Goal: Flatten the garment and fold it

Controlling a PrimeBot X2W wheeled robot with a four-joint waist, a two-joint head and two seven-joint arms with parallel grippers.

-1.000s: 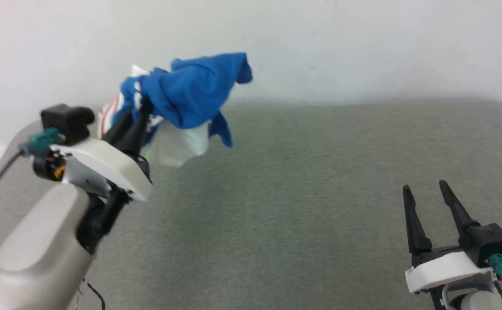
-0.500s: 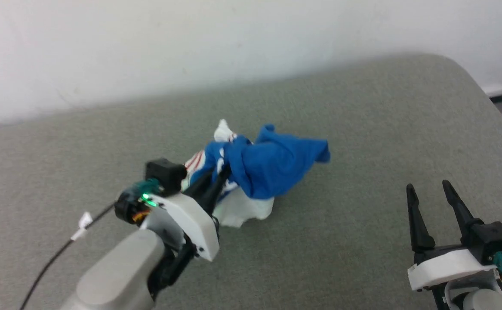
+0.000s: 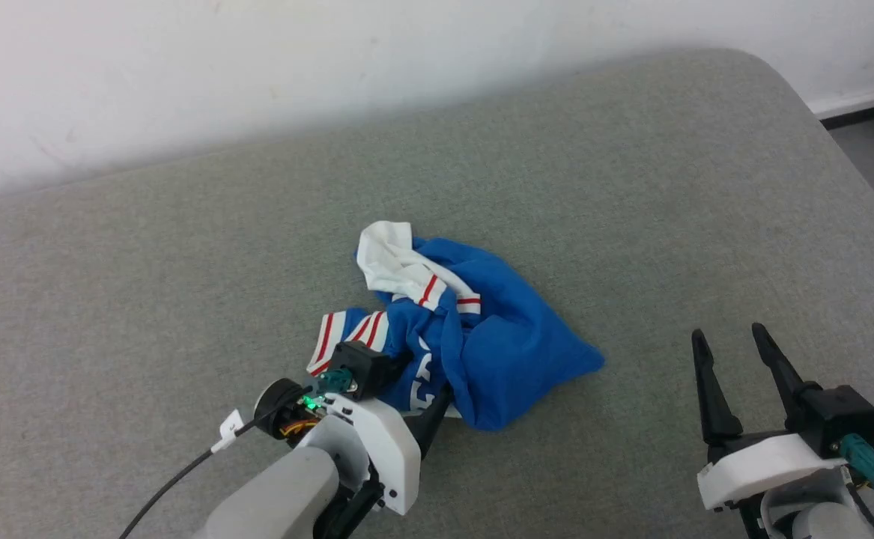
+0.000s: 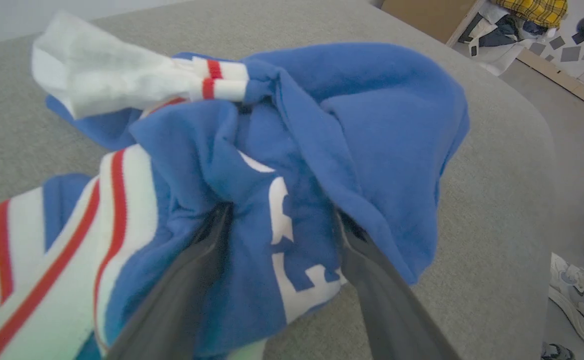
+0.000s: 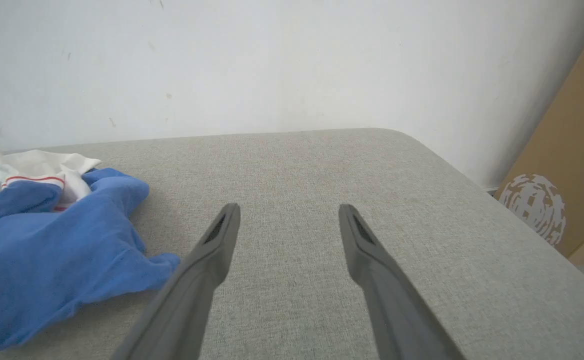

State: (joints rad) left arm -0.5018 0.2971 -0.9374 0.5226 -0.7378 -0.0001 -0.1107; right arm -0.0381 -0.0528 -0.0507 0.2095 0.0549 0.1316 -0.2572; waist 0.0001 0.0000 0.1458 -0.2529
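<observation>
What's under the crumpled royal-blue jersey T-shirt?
Grey upholstered surface shows around the royal-blue jersey T-shirt; the open left gripper reaches beneath its folds. Anything else underneath is covered.

Soft, even, fairly bright light all round, the white wall [image 3: 257,75] looks a bit washed out. Just a faint shadow hugging the garment [image 3: 511,352]. Left wrist shot's dark fingers [image 4: 181,295] are blurry up close, edges bend wide-angle.

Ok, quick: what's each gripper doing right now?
Left gripper: open, with shirt cloth bunched between its spread jaws.
Right gripper: open, empty, apart from the shirt.
</observation>
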